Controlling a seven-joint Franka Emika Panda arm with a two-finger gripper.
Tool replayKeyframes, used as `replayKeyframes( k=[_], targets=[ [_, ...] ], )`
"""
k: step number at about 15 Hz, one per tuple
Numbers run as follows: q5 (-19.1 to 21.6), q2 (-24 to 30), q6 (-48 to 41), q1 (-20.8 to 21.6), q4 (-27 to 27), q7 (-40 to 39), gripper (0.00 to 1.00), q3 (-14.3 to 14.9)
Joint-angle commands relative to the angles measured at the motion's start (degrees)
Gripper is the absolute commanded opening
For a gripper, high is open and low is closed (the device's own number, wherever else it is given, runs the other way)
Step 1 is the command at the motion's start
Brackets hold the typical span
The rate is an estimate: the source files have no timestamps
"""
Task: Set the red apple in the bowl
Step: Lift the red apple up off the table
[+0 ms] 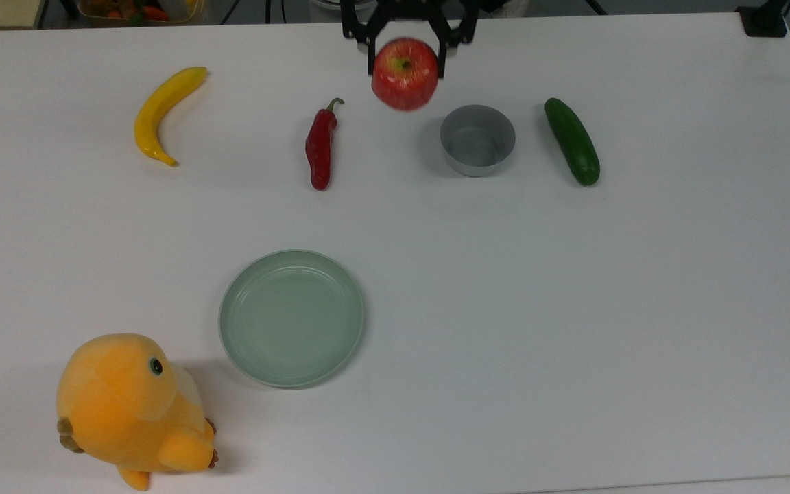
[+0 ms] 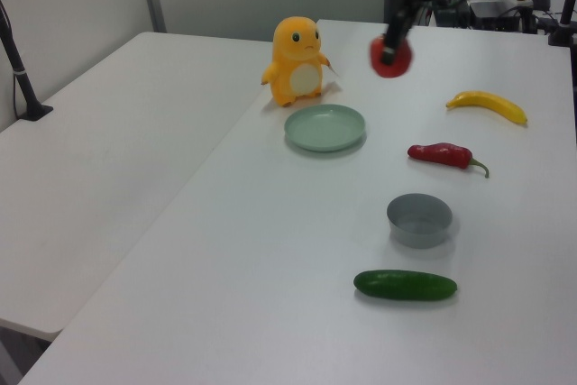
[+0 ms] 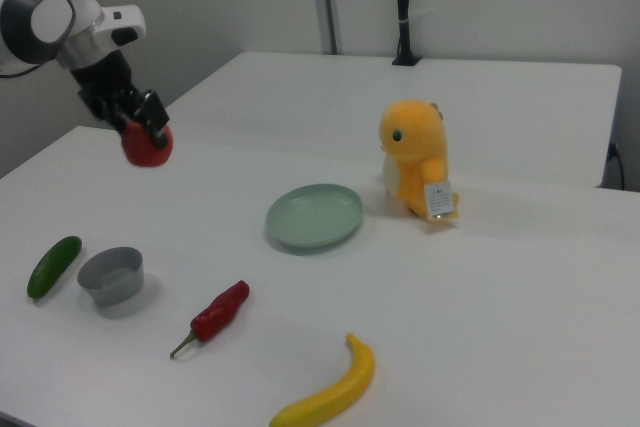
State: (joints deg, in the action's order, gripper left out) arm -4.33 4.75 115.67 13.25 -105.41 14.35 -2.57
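Tool (image 1: 405, 49) clamping red apple (image 1: 404, 73), airborne, bowl (image 1: 477, 140) apart

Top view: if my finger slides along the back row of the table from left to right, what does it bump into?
Banana → red chili pepper → red apple, held up by the gripper → grey bowl → cucumber.

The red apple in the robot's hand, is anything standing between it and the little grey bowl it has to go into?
Nothing visible does. The hand holds the red apple up in the air, above the table. The bowl sits open and empty, with the chili pepper and the cucumber lying off to its sides, not on the way.
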Motion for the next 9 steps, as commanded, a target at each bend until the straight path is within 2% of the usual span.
replayKeyframes(
  k=[1,4,6,9],
  targets=[
    [7.57,4.56,-8.86,-3.84,-3.84,-12.04,0.41,-0.68],
    [10.03,4.65,-13.62,-4.37,-5.32,-19.07,0.42,-0.68],
    [11.96,4.57,-12.84,-4.46,-7.96,-20.93,0.42,-1.12],
    [12.94,4.56,-11.44,-5.25,-11.56,-21.73,0.43,-4.01]
  ],
)
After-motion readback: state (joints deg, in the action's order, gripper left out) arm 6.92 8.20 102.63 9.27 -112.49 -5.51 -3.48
